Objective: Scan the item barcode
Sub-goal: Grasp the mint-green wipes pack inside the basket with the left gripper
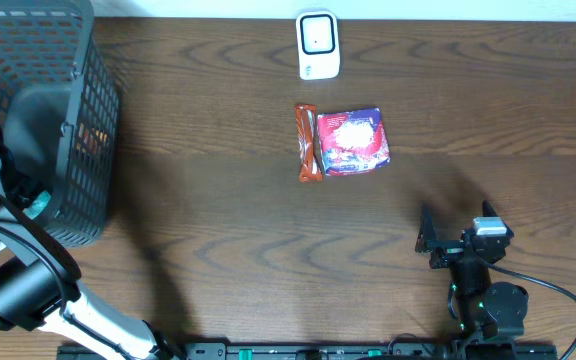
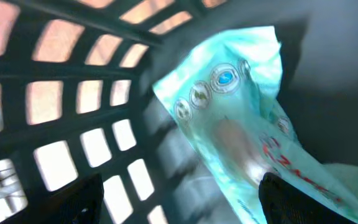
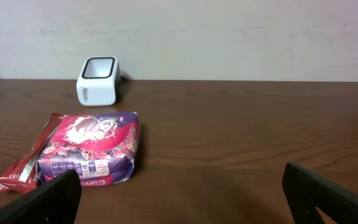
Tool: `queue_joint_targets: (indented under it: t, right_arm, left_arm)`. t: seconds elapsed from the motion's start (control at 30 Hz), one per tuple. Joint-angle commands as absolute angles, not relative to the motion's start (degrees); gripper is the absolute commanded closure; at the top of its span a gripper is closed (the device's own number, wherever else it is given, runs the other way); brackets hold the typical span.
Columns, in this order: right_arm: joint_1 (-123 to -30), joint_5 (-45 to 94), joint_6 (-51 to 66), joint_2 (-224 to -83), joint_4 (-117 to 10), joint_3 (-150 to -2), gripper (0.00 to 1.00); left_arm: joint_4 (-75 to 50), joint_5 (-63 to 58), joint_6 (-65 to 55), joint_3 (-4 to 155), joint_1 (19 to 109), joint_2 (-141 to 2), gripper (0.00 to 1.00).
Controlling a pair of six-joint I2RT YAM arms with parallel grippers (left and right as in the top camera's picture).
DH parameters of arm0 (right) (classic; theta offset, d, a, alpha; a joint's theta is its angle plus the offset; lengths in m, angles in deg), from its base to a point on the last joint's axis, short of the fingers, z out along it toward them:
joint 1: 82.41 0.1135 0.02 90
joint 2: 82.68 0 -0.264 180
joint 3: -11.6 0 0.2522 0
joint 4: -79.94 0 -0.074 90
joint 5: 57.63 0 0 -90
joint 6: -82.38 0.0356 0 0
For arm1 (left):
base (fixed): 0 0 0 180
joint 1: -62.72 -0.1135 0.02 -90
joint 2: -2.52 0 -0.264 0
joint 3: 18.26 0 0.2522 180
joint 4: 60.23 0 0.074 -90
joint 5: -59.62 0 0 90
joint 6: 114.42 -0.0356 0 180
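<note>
Dark table [image 1: 218, 200]: right gripper [image 3: 179, 193] gapes empty; left gripper [image 2: 179, 199], hidden in basket [image 1: 88, 130], stands open beside blurred teal packet [image 2: 229, 124].

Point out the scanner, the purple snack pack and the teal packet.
scanner [image 1: 318, 45], overhead view, top face
purple snack pack [image 3: 92, 149], right wrist view, front panel
teal packet [image 2: 241, 130], left wrist view, printed middle

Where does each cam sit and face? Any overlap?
Overhead: above the table, looking straight down at basket, scanner, purple packet, red packet; left arm and right arm show.
Left wrist: inside the basket, facing its mesh and a teal packet; open left pincer at bottom corners.
Right wrist: low over the table, facing the back wall; open right pincer at bottom corners.
Shared: overhead and right wrist both show scanner and both packets.
</note>
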State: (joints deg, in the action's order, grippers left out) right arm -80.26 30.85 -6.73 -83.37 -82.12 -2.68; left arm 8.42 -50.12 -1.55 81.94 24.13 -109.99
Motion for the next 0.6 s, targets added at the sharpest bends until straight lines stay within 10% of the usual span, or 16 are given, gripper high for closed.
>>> queue_joint_targets:
  t: [0.0,0.57]
  right_arm:
    - [-80.6,30.8,-6.0,-83.1,-82.0,-2.5,0.01]
    - [-80.6,30.8,-6.0,-83.1,-82.0,-2.5,0.01]
  left_arm:
    - [7.8,-44.8,-2.3,81.3,23.9,-110.7,0.23]
    - [1.8,-29.4,-2.7,81.4,23.9,-110.6,0.3]
